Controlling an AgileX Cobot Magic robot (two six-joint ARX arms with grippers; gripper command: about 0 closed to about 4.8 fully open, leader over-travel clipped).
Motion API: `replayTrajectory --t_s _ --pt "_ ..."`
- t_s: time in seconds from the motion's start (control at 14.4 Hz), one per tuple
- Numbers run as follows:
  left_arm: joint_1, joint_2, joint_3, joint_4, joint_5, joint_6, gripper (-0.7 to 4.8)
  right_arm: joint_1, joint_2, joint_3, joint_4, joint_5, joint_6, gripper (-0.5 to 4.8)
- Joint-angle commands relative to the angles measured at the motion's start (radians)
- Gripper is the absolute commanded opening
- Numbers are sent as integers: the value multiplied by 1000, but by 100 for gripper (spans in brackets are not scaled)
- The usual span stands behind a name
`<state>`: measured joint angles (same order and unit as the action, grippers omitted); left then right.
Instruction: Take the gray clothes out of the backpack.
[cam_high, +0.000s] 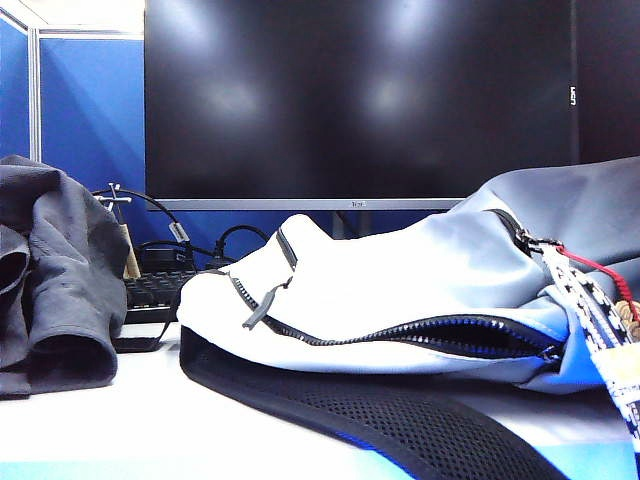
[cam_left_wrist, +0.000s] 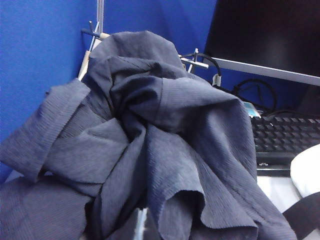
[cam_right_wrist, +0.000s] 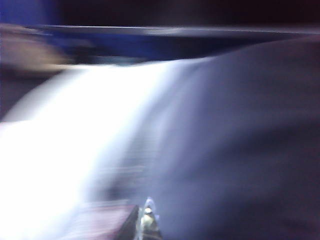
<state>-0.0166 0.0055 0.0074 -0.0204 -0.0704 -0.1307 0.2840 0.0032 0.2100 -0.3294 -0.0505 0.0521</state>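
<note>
The gray clothes lie in a crumpled heap on the table at the left, outside the backpack. The pale backpack lies on its side at center and right, its black zipper partly undone. In the left wrist view the gray clothes fill the picture. My left gripper shows only as a thin shut tip at their foot, with folds around it. The right wrist view is blurred: my right gripper is shut, close over the backpack's pale fabric. Neither gripper shows in the exterior view.
A black mesh strap spreads over the table in front of the backpack. A patterned cord with red string hangs at its right end. Behind stand a large dark monitor, a keyboard, cables and a blue partition.
</note>
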Motion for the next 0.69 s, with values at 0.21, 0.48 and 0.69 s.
replayTrajectory --t_s 0.21,0.48,0.69 --pt "2 -2 0 6 4 0 -5 -256 -1 -59 213 138 3 -5" --pt "2 -2 0 6 4 0 -5 -277 -2 -181 311 121 109 -5" --pt "2 -2 0 6 4 0 -5 -276 -2 -208 342 120 109 -5"
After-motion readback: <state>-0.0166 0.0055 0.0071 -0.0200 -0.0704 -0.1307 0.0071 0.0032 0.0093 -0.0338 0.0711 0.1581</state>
